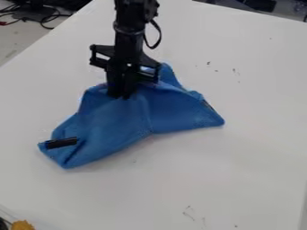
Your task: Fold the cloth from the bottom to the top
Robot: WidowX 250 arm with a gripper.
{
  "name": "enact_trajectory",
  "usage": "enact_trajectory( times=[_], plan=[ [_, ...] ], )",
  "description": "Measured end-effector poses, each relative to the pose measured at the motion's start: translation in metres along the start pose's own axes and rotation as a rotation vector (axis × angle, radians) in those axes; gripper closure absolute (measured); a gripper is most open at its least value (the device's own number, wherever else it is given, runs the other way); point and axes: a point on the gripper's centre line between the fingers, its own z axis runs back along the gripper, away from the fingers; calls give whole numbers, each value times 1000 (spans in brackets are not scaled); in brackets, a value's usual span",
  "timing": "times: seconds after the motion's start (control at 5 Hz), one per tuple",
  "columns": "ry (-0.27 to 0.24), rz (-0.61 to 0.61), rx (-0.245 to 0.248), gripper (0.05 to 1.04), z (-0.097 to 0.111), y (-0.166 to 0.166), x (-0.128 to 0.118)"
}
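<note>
Fingers (two) of the gripper [120, 95], pointing down onto the cloth [117, 123]; whether they are parted or pinching cannot be told. One blue cloth, creased, on one white table [240, 170], spreads from the fingertips toward 4 and 7 o'clock, with a peak at 2 o'clock. Black strip [62, 143]: at the cloth's 8 o'clock. Yellow object [23, 225]: one, at the view's 7 o'clock.
</note>
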Motion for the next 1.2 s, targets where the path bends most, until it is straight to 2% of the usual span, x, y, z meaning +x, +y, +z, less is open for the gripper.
enact_trajectory(
  times=[0.2,0.4,0.6,0.8,1.0,1.2],
  plan=[
    [-28,31,14,871,16,-13,-18],
    [0,72,-6,872,12,-25,-44],
    [65,137,-68,881,-1,-48,-87],
    [87,181,-128,903,-14,-56,-106],
    [63,197,-161,856,-20,-62,-108],
    [60,175,-175,612,-23,-65,-106]
  ],
)
